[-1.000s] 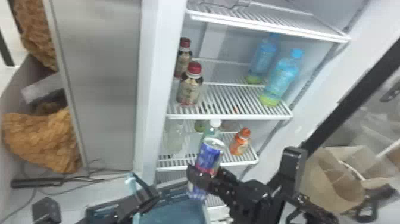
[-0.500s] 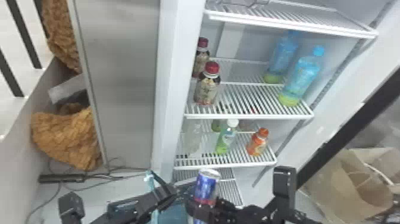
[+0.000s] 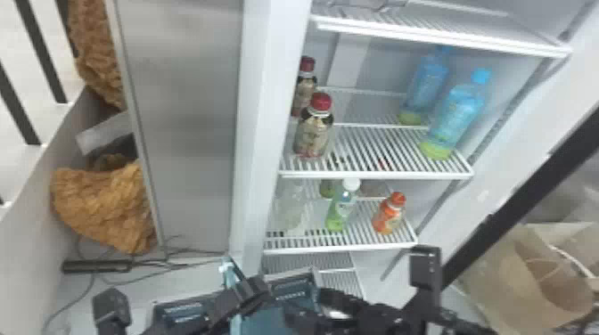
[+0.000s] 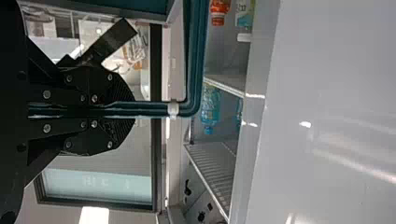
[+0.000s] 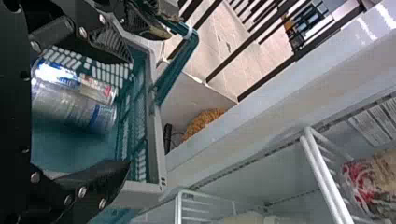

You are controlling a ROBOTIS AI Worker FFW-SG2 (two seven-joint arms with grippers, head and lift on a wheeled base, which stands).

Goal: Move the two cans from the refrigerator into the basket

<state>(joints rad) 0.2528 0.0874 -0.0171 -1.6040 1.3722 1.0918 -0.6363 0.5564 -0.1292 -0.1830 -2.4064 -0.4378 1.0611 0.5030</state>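
Low in the head view my left gripper [image 3: 245, 296] is at the handle of the teal basket [image 3: 289, 289]. The left wrist view shows the left gripper [image 4: 130, 109] shut on the basket handle [image 4: 154, 109]. My right gripper [image 3: 309, 307] is over the basket in the head view. In the right wrist view, the right gripper [image 5: 128, 114] has its fingers spread wide. Between and beyond them, a blue-and-silver can [image 5: 77, 80] and a silver can [image 5: 74, 107] lie side by side inside the basket [image 5: 156, 140], untouched by the fingers.
The open refrigerator stands ahead, with bottles on its white wire shelves [image 3: 374, 173]. Its side wall edge [image 3: 263, 133] rises close to the basket. A brown paper bag [image 3: 517, 276] is at the right, and orange-brown bundles [image 3: 104, 205] lie at the left.
The can that stood upright at my right gripper has gone down into the basket and been let go. My right arm sits lower in the head view, and the refrigerator has shifted rightward there.
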